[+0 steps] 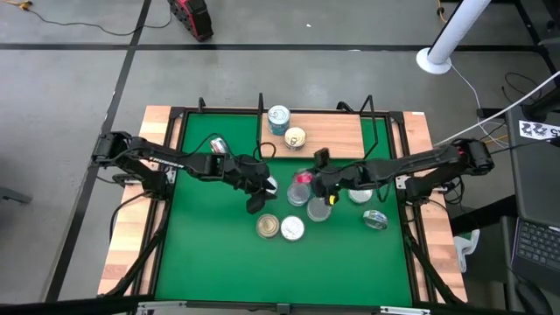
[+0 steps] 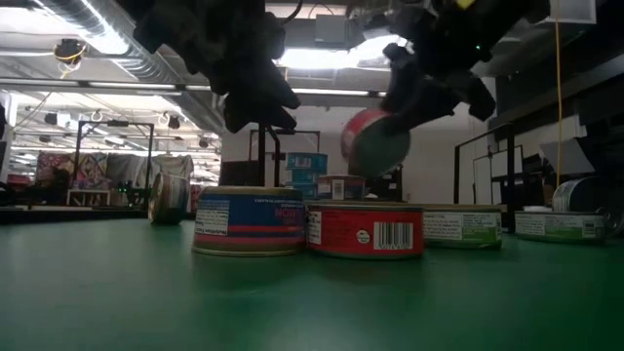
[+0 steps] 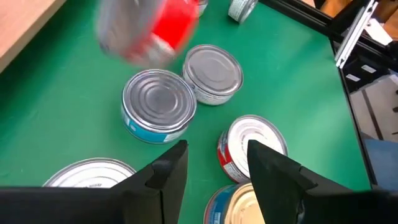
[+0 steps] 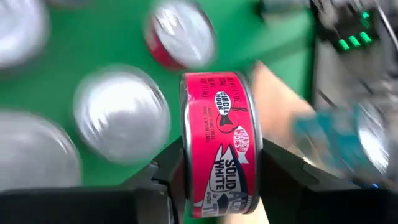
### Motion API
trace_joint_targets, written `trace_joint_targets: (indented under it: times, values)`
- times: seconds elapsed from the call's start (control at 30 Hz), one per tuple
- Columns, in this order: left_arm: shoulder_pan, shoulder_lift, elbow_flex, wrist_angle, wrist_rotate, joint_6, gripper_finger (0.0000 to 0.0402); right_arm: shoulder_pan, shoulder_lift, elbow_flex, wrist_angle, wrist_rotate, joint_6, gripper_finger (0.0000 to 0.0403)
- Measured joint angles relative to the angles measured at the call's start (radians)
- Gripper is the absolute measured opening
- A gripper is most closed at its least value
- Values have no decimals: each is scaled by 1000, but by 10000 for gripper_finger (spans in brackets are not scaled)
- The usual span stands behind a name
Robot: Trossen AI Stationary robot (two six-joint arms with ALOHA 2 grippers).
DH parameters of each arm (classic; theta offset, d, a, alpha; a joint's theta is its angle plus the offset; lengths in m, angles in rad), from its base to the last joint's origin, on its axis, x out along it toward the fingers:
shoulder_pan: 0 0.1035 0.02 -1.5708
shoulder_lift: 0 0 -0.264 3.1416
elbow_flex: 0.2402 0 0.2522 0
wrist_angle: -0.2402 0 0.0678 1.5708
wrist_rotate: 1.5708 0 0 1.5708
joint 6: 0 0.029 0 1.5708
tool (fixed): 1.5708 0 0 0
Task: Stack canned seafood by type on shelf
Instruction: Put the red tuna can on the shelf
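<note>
Pinching a red-pink tin (image 4: 219, 143) on edge by its silver faces, the right pincer (image 4: 217, 168) hangs above the green mat (image 1: 210, 254).

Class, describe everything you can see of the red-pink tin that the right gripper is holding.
The red-pink tin is a small flat round can with silver metal rims and a red-pink side label printed with "SOLID WHITE" and a fish logo. It stands on edge, label toward the wrist camera, clamped across its flat faces by the right gripper. In the low view it hangs in the air, tilted, above the tins on the green mat, touching nothing but the gripper's fingers.
</note>
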Motion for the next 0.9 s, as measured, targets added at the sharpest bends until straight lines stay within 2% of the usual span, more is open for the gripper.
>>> trace_joint_targets:
  times: [0.13, 0.23, 0.47, 0.67, 0.9]
  values:
    - [4, 0, 0, 1, 0, 6, 162, -16, -15, 0, -87, 176, -20, 153]
    - [3, 0, 0, 3, -1, 37, 162, -58, -15, 0, -128, 230, -37, 147]
    - [3, 0, 0, 2, -1, 42, 162, -213, -1, -1, -100, 223, -64, 146]
    - [3, 1, 0, 2, -1, 43, 162, -340, 44, -2, -55, 155, -104, 147]
    - [3, 2, 0, -2, -1, 43, 162, -434, 120, -2, 70, 122, -114, 148]
